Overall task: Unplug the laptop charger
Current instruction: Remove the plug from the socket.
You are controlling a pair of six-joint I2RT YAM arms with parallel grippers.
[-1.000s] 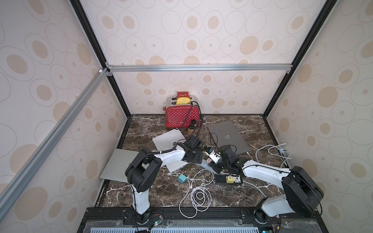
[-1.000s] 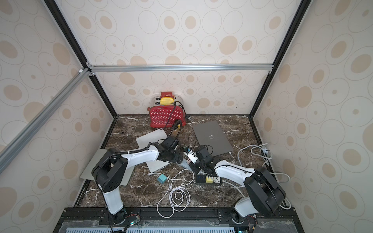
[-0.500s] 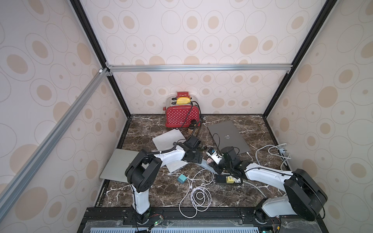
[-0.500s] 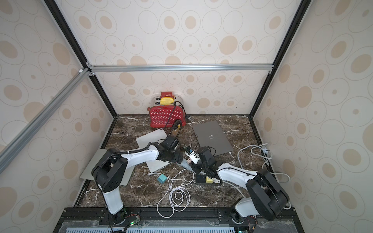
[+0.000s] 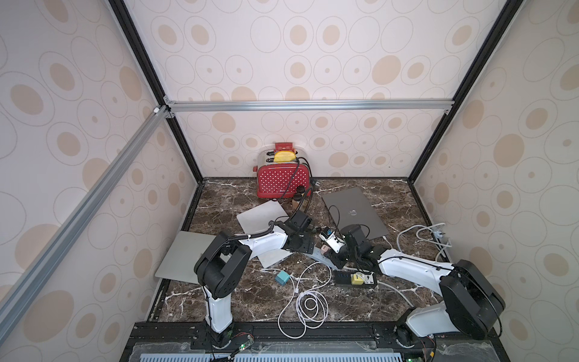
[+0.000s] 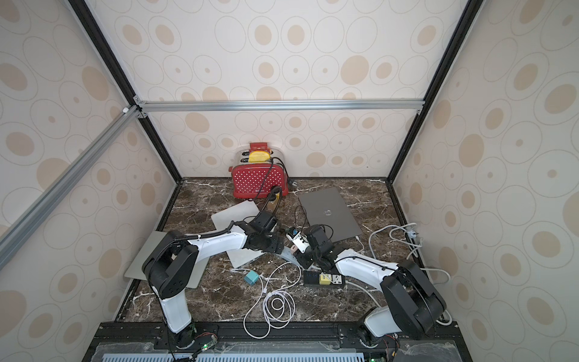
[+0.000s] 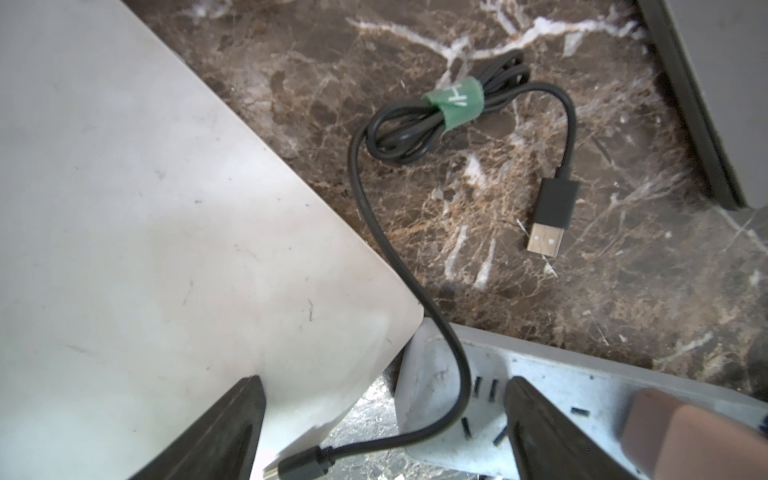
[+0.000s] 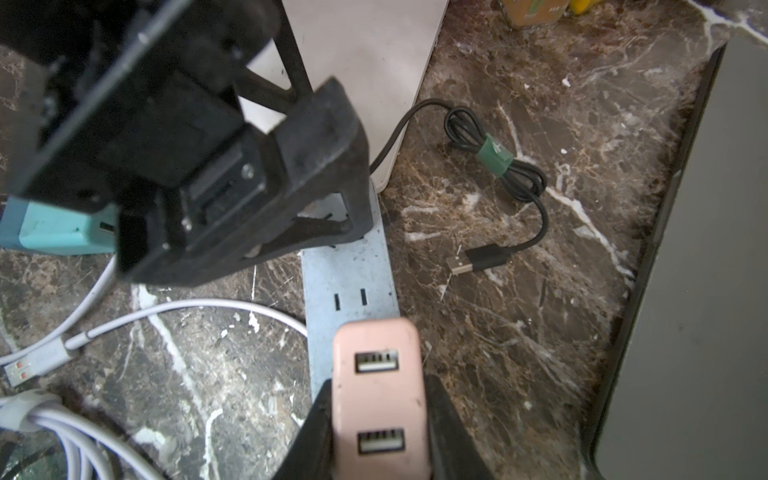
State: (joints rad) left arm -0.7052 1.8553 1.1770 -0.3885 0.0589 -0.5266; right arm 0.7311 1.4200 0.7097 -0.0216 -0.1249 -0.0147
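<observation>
On the marble table (image 5: 238,200) a closed grey laptop (image 5: 360,207) is laid toward the back right. Beside it a pale power strip (image 8: 349,266) is found, over one end of which the left gripper (image 7: 382,380) is held, jaws spread wide. The pink charger (image 8: 376,336), seated on the strip, is clamped by the right gripper (image 8: 380,395)

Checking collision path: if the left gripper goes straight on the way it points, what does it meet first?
Likely the black USB cable draped over the power strip end, between the open fingers; depth is unclear.
</observation>
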